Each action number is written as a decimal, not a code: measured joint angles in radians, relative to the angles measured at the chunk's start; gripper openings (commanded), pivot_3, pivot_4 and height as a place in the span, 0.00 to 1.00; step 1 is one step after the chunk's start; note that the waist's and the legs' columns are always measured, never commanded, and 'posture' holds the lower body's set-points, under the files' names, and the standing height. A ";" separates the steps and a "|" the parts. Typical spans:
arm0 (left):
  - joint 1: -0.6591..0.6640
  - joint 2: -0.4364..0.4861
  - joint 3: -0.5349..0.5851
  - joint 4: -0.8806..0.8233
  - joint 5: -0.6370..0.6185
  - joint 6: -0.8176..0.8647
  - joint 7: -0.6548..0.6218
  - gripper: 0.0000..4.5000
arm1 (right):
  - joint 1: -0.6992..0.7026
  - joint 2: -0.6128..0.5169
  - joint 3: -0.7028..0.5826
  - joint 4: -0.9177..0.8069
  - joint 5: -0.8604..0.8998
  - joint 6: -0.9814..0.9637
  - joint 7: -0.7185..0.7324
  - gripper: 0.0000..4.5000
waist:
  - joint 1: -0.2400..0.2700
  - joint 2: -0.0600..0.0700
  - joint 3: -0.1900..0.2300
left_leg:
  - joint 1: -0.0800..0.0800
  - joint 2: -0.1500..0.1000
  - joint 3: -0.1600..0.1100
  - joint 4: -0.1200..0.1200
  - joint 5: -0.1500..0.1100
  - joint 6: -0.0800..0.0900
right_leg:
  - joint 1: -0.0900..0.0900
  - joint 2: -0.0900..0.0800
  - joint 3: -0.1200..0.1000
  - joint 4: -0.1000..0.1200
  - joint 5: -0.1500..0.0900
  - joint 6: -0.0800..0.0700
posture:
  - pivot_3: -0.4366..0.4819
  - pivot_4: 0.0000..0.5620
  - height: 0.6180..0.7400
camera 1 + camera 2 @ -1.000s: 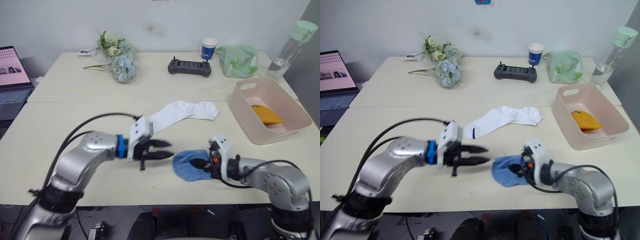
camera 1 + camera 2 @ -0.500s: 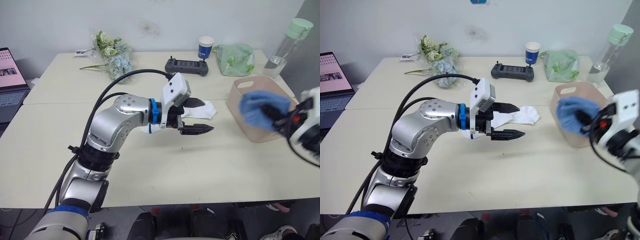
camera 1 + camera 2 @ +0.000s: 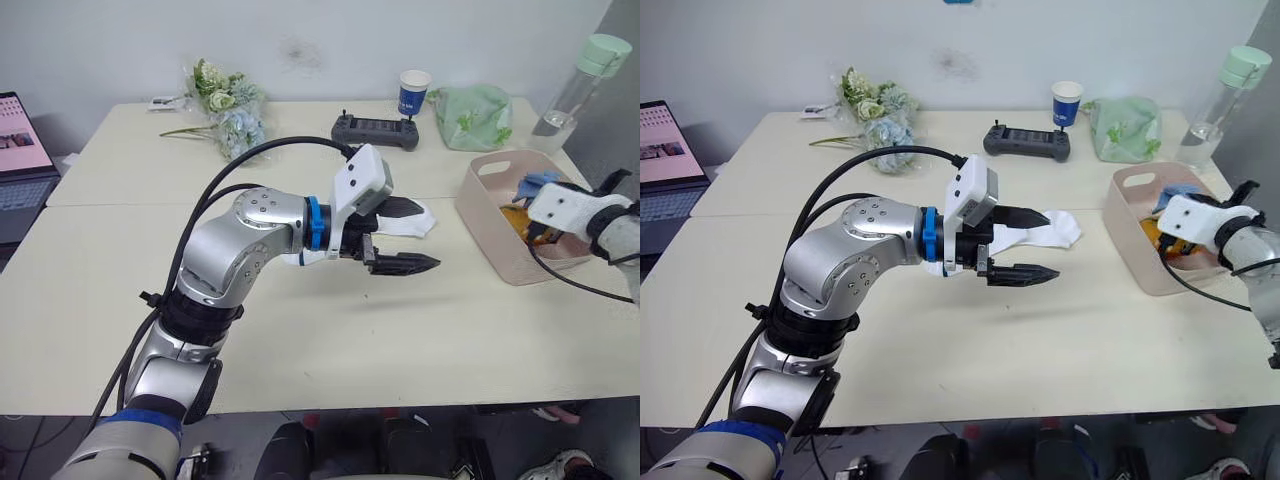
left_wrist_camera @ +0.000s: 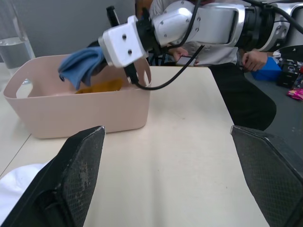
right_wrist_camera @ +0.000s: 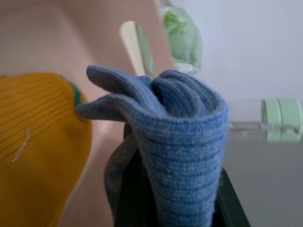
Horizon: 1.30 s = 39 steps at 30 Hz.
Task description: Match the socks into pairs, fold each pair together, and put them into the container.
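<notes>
Mustard-orange pair (image 4: 102, 86) already lying folded in the pale pink tub (image 4: 75, 113), at the right side of the bench (image 3: 300, 340). Light blue pair (image 4: 80, 65) bunched together and pinched in the right claw (image 4: 102, 59), held over the tub's open top, just above the orange pair and not yet let go; seen close in the right wrist view as a ribbed blue wad (image 5: 175, 142) clamped between the black fingers, orange fabric directly beneath. White socks (image 3: 415, 218) lying loose on the bench near the middle, just left of the tub, partly hidden behind the left arm; not possible to tell whether matched or folded yet. Left claw (image 3: 402, 238) empty, fingers spread wide apart, hovering above the bench near the white socks and touching nothing. Judged progress: one pair stowed, second pair at the point of release, third pair untouched, so roughly two thirds done once the blue drops. Left to do: release blue into the tub, then gather, fold and stow the white pair. Elsewhere on the bench, clear of the work: pale green cloth bag (image 3: 472, 118), paper cup (image 3: 412, 92), black controller (image 3: 375, 131), flower bunch (image 3: 228, 115).
</notes>
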 measured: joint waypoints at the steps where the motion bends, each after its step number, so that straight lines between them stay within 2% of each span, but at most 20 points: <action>1: 0.000 -0.001 0.000 -0.001 0.000 0.001 0.002 1.00 | -0.001 0.009 0.002 0.018 -0.002 -0.011 0.012 0.21 | 0.000 0.000 0.000 | 0.000 0.000 0.000 0.000 0.000 0.000 | 0.000 0.000 0.000 0.000 0.000 0.001 | 0.48 0.27 1.00; 7: 0.000 -0.001 0.000 -0.003 0.000 0.003 0.016 1.00 | 0.000 0.023 -0.050 -0.008 0.116 0.071 0.213 0.69 | 0.002 0.000 0.000 | 0.000 -0.001 0.001 0.002 0.000 0.000 | 0.001 0.000 0.001 0.000 0.002 0.003 | 0.48 0.27 1.00; 10: 0.000 -0.002 0.000 -0.002 0.001 0.003 0.017 1.00 | 0.005 -0.016 -0.106 -0.072 0.197 0.170 0.334 0.94 | 0.003 0.000 0.000 | 0.000 -0.001 0.001 0.002 0.000 0.000 | 0.001 0.000 0.001 0.000 0.002 0.003 | 0.48 0.27 1.00; 11: 0.000 -0.003 0.000 -0.001 0.001 0.001 0.016 1.00 | 0.011 -0.038 -0.127 -0.097 0.220 0.202 0.370 0.99 | 0.003 0.000 0.000 | 0.000 -0.001 0.000 0.002 0.000 0.000 | 0.001 -0.001 0.001 0.000 0.002 0.003 | 0.48 0.27 1.00; 16: -0.001 -0.010 0.000 0.006 0.001 -0.011 0.015 1.00 | 0.099 -0.143 -0.247 -0.200 0.310 0.345 0.511 0.99 | 0.006 0.000 0.000 | 0.000 -0.001 0.000 0.002 0.000 0.000 | 0.001 -0.001 0.000 0.000 0.002 0.003 | 0.48 0.27 1.00; 19: -0.001 -0.010 0.000 0.010 0.001 -0.013 0.012 1.00 | 0.169 -0.172 -0.323 -0.261 0.342 0.405 0.542 0.99 | 0.006 0.000 0.000 | 0.000 -0.001 0.001 0.002 0.000 0.000 | 0.002 -0.001 0.000 0.000 0.002 0.003 | 0.48 0.27 1.00; 23: 0.001 -0.001 0.000 0.017 0.003 -0.017 0.008 1.00 | 0.319 -0.199 -0.437 -0.380 0.384 0.471 0.608 0.99 | 0.003 0.000 0.000 | 0.001 -0.001 0.001 0.002 0.000 0.000 | 0.002 -0.001 0.001 0.000 0.002 0.003 | 0.48 0.27 1.00; 26: 0.004 0.006 0.000 0.017 0.003 -0.019 -0.001 1.00 | 0.354 -0.207 -0.521 -0.422 0.419 0.519 0.645 0.99 | 0.002 0.000 0.000 | 0.001 -0.001 0.001 0.002 0.000 0.000 | 0.002 -0.001 0.001 0.001 0.002 0.003 | 0.48 0.27 1.00; 30: 0.030 0.044 0.012 0.015 0.004 -0.024 -0.002 1.00 | 0.334 -0.209 -0.638 -0.469 0.491 0.610 0.665 0.99 | 0.002 0.000 0.000 | 0.002 -0.001 0.001 0.002 0.000 0.000 | 0.003 -0.001 0.001 0.001 0.002 0.003 | 0.48 0.27 1.00; 34: 0.094 0.125 0.093 0.013 0.005 -0.038 0.012 1.00 | 0.250 -0.104 -0.704 -0.595 0.628 0.749 0.618 0.99 | -0.003 0.000 0.000 | 0.003 0.001 -0.001 0.002 0.000 0.000 | 0.003 0.000 0.001 0.002 0.002 0.003 | 0.48 0.27 1.00; 39: 0.246 0.247 0.227 0.003 0.012 -0.110 0.013 1.00 | 0.114 0.129 -0.648 -0.746 0.755 0.871 0.440 0.99 | -0.003 0.000 0.000 | 0.002 0.001 -0.004 0.003 0.000 0.000 | 0.002 -0.001 0.002 0.003 0.002 0.003 | 0.48 0.27 1.00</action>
